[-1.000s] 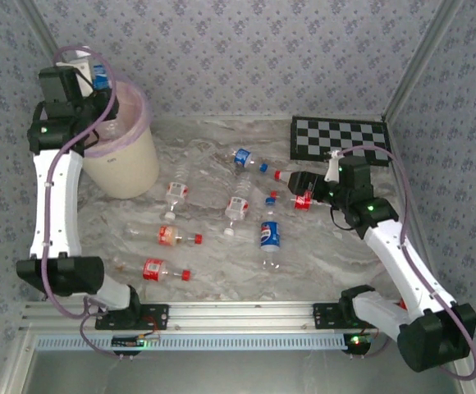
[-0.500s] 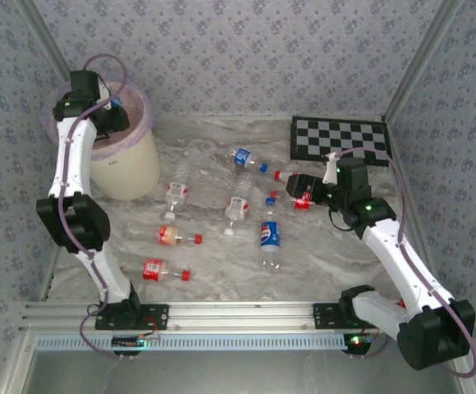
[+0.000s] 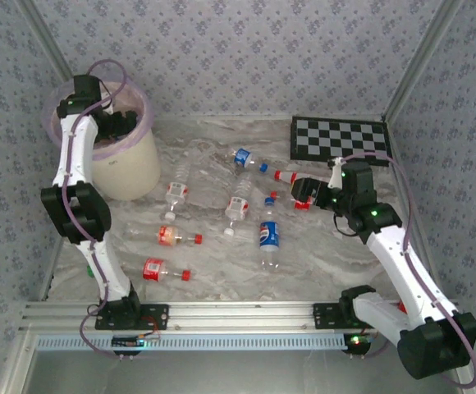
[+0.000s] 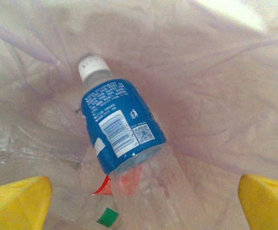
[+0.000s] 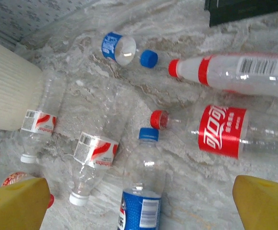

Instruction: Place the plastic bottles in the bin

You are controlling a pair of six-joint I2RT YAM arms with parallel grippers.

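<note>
Left pincer (image 4: 144,201), fingers spread wide and holding nothing, hangs in the mouth of the cream round bucket (image 3: 135,168), which is lined with a translucent pink plastic bag (image 4: 215,96). Below it, inside the bag, a clear plastic bottle with a blue label and white cap (image 4: 122,122) lies tilted across a second clear bottle with a red-and-green label (image 4: 109,211). Right pincer (image 5: 141,203), likewise spread and empty, hovers above the marbled desk (image 5: 191,187). Beneath it lie a red-labelled, red-capped clear bottle (image 5: 223,130) and a blue-capped, blue-labelled clear bottle (image 5: 141,196), close together. Further bottles lie scattered on the desk between the bucket and the black-and-white checkerboard (image 3: 340,138).
</note>
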